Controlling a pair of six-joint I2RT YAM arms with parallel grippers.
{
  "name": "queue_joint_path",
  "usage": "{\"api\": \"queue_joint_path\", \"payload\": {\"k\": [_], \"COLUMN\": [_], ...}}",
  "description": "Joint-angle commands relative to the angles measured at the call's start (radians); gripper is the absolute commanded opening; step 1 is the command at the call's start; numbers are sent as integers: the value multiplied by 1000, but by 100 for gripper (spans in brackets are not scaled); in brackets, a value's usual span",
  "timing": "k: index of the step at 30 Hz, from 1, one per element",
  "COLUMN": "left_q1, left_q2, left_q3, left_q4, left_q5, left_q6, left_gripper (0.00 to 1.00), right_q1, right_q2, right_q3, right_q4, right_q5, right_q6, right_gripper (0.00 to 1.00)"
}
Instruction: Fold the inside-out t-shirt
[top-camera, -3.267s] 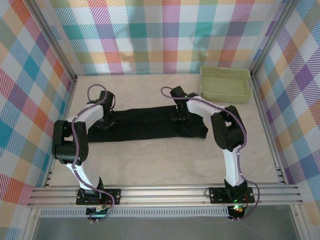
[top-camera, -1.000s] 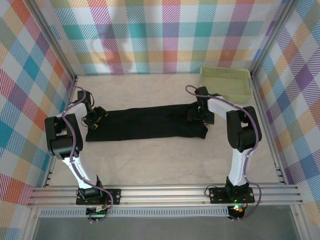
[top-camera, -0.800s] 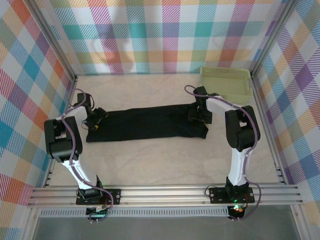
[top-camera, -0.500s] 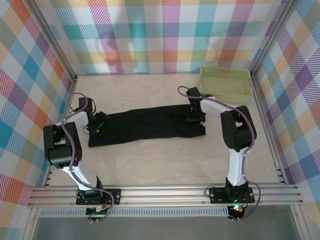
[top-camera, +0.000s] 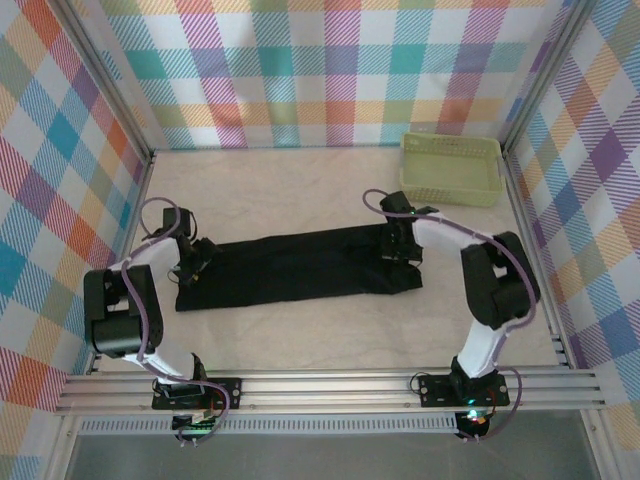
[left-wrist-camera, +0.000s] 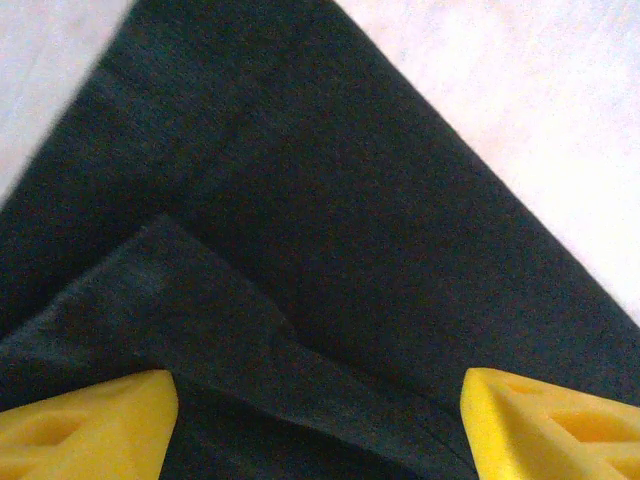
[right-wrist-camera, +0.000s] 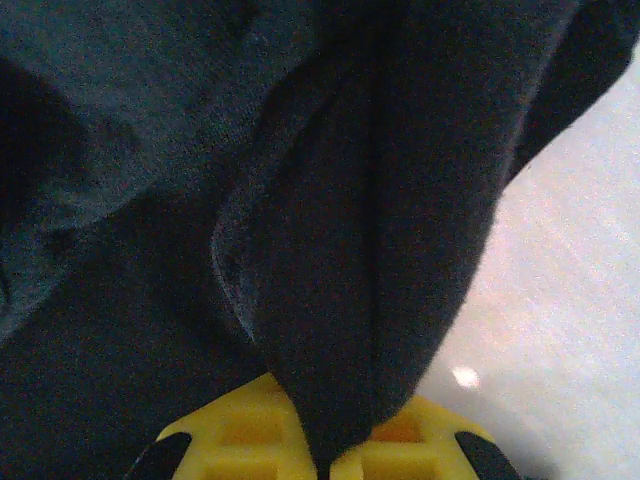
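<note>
Two claws work at opposite ends of the inside-out t-shirt (top-camera: 300, 268), which lies as a long black strip across the middle of the desk (top-camera: 330, 335). The strip runs from near the left edge toward the right edge, with its left end a little closer to the near edge than its right end.

Your left claw (top-camera: 195, 262) is over the strip's left end. In the left wrist view, the left claw (left-wrist-camera: 315, 445) is spread wide, with its yellow fingertips (left-wrist-camera: 85, 425) at either side of the picture. Dark cloth (left-wrist-camera: 320, 230) lies below them, with one folded layer running slantwise over another. You cannot tell from that view whether the tips touch the fabric.

Your right claw (top-camera: 400, 248) is at the strip's right end. In the right wrist view, the right claw (right-wrist-camera: 330, 450) is pressed together on a raised fold of the shirt (right-wrist-camera: 360, 250). The cloth runs down into the seam between the yellow pads, and pale desk shows to the right of the fold.

At the far right corner of the desk stands a pale green basket (top-camera: 450, 141), well apart from the shirt.
</note>
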Motion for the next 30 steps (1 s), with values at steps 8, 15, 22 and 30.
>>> {"api": "queue_joint_path", "payload": {"k": [8, 15, 22, 30], "left_q1": [-119, -157, -267, -391], "left_q2": [-238, -237, -83, -4], "left_q3": [38, 19, 48, 22], "left_q4": [-220, -229, -196, -162], "left_q5": [-38, -75, -111, -133], "left_q6": [7, 41, 50, 25], "left_gripper": [77, 76, 73, 66], "right_q1": [-32, -48, 31, 155], "right_q2": [-269, -345, -314, -215], "right_q3": [-150, -67, 95, 324], "right_q4": [-138, -277, -428, -652], "right_q5": [222, 309, 362, 525], "right_q6": [-16, -63, -85, -101], "right_gripper": [0, 0, 0, 0]}}
